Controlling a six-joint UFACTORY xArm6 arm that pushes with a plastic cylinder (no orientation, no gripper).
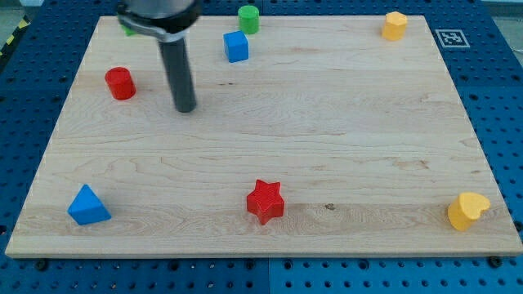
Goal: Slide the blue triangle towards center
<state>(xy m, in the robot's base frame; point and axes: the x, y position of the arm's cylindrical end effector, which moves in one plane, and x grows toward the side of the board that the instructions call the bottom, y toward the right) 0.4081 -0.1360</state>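
The blue triangle (88, 206) sits at the surface's (343, 147) bottom-left corner. The tool (186, 109), a bare rod gripping nothing, stands well above-right; it should circle below-left of the triangle, then push up-right.

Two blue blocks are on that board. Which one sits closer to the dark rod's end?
The blue cube near the view's top, up and right of my tip. The blue triangle lies far off in the view's bottom left corner.
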